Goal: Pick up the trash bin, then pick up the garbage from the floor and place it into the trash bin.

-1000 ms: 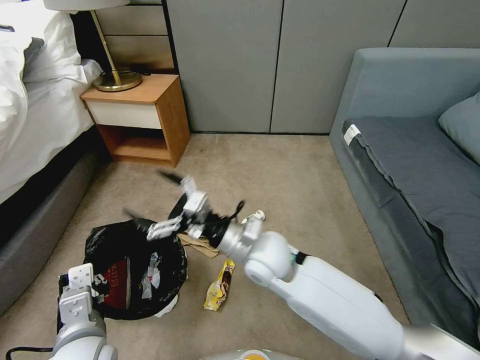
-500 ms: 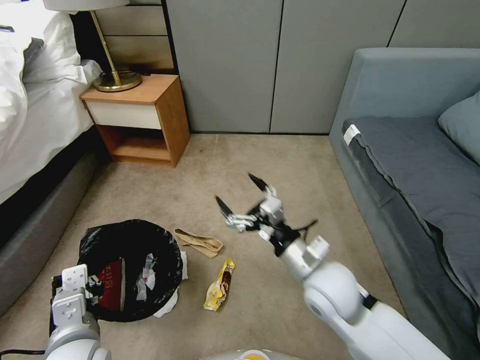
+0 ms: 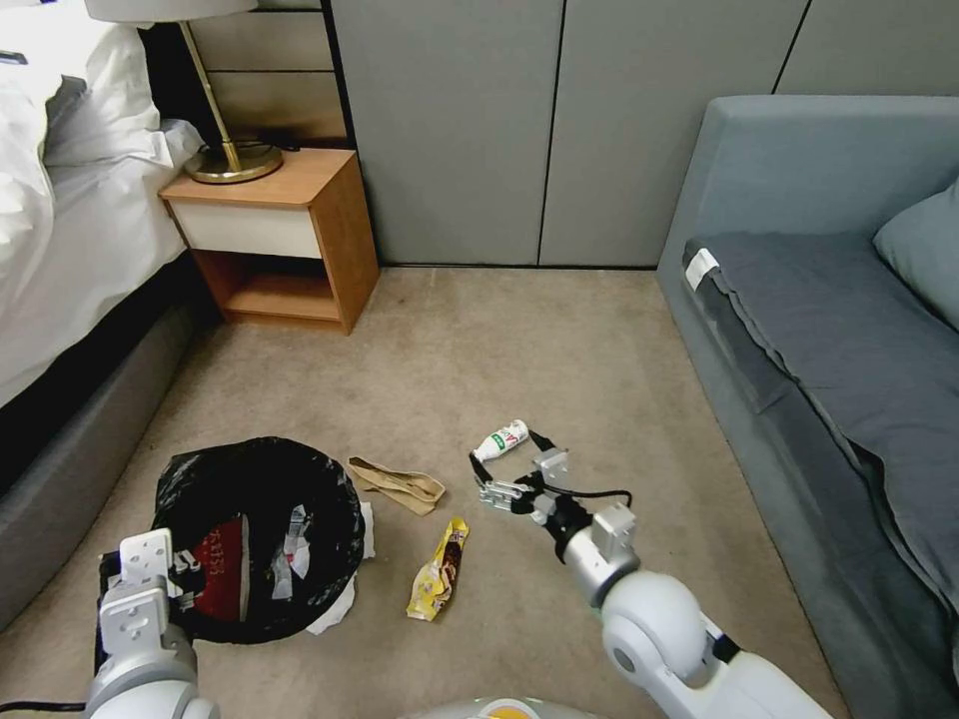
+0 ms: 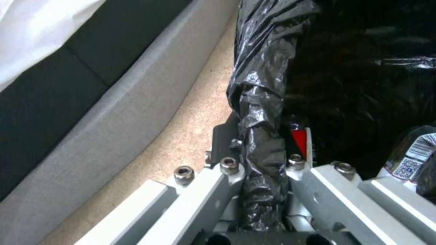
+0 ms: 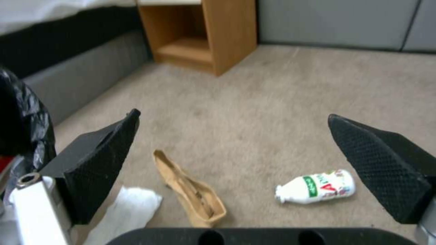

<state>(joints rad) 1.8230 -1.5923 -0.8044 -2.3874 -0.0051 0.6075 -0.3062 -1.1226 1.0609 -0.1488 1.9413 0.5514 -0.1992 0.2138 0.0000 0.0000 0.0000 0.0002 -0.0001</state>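
The trash bin point(image 3: 262, 469), lined with a glossy black bag, holds a red wrapper and white scraps. My left gripper point(image 4: 264, 153) is shut on its bag-covered rim at the near left. Garbage lies on the carpet. A small white bottle point(image 3: 501, 440) with a green-red label is beside a crumpled brown paper bag point(image 3: 398, 484). A yellow snack wrapper point(image 3: 440, 571) and a white paper scrap point(image 3: 338, 611) lie by the bin. My right gripper point(image 3: 506, 457) hangs open low beside the bottle point(image 5: 315, 187). Its black fingers point(image 5: 102, 160) are spread wide with nothing between them.
A wooden nightstand point(image 3: 285, 235) with a brass lamp stands at the back left beside the bed point(image 3: 70, 230). A grey sofa point(image 3: 829, 330) runs along the right. Grey wall panels close the back. Open carpet point(image 3: 519, 340) lies between them.
My right arm has swung from over the bin to the right and come down near the bottle, its gripper staying open. The bin, held by the left gripper, has drifted slightly left.
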